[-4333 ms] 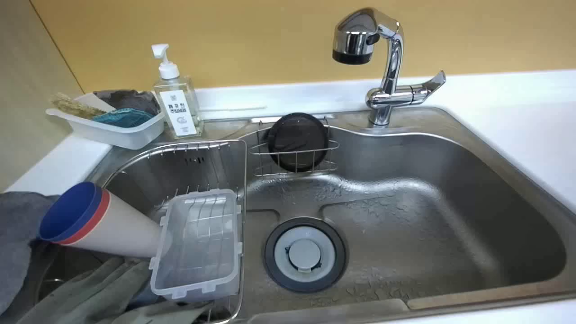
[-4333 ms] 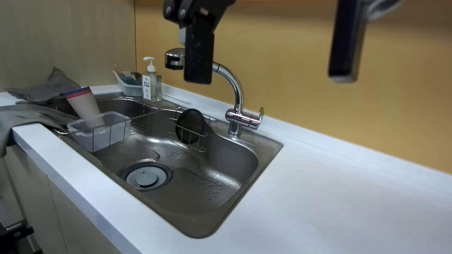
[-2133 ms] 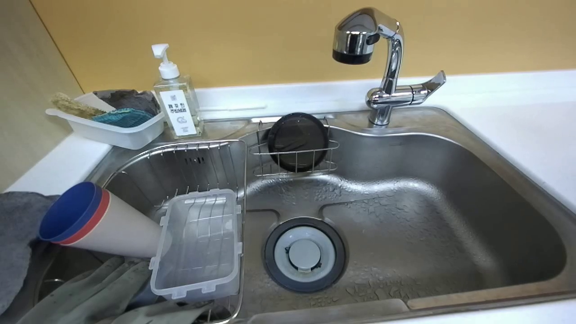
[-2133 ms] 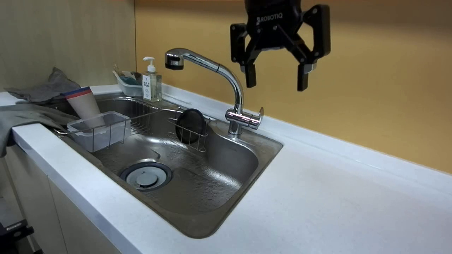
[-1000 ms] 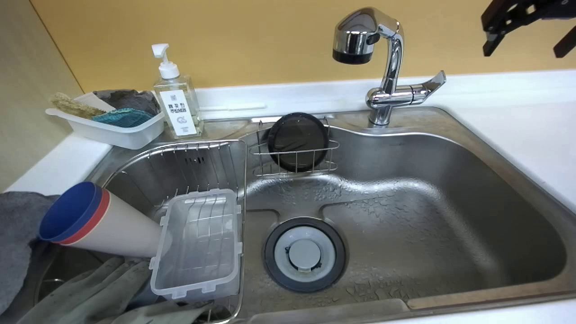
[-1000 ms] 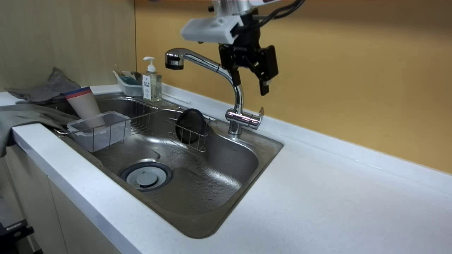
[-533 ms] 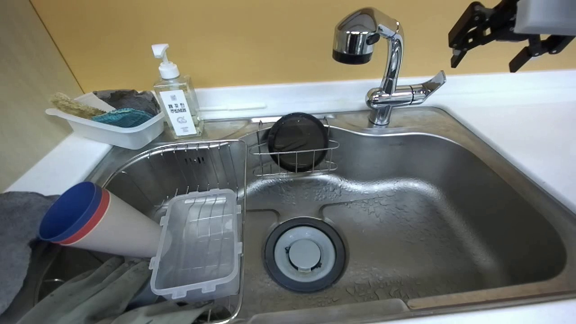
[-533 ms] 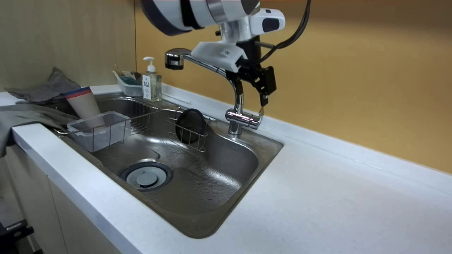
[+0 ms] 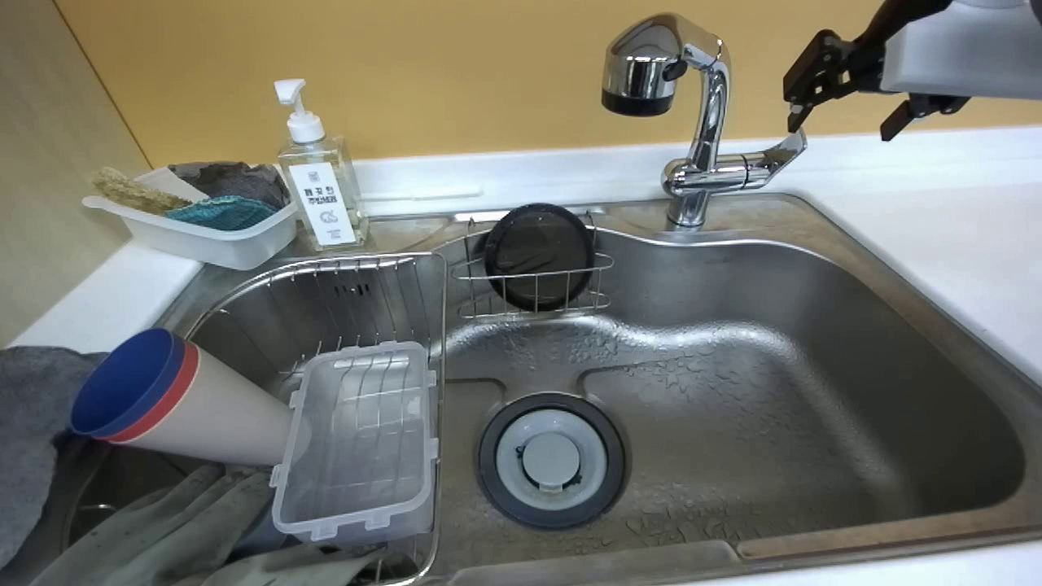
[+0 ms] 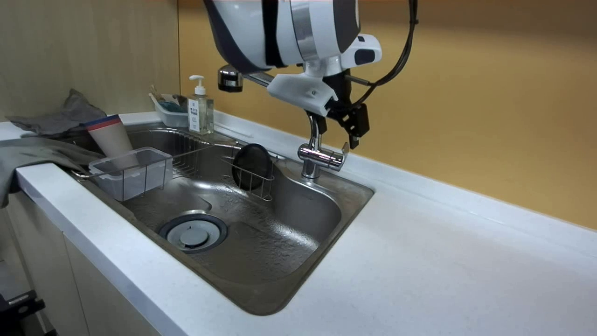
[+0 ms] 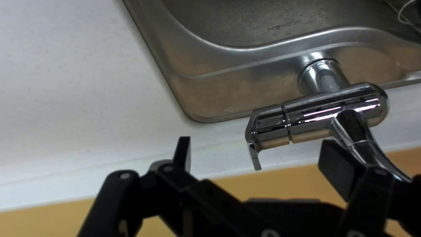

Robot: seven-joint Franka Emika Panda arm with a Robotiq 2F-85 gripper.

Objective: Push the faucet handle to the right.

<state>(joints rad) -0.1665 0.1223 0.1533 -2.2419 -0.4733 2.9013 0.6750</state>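
Wrist view: the wide-spread claw [image 11: 255,145] seemingly brackets the faucet handle [image 11: 253,153] near the table's [image 11: 82,85] back edge.

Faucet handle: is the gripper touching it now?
Apart. In the wrist view, the faucet handle appears between the fingers of the open gripper, white backsplash visible either side of the handle.

I see the faucet handle [image 9: 786,152] in an exterior view as a flat, shiny chrome lever at the right-hand end of the matching faucet [image 9: 710,130], its free tip slanting up and out to the right.
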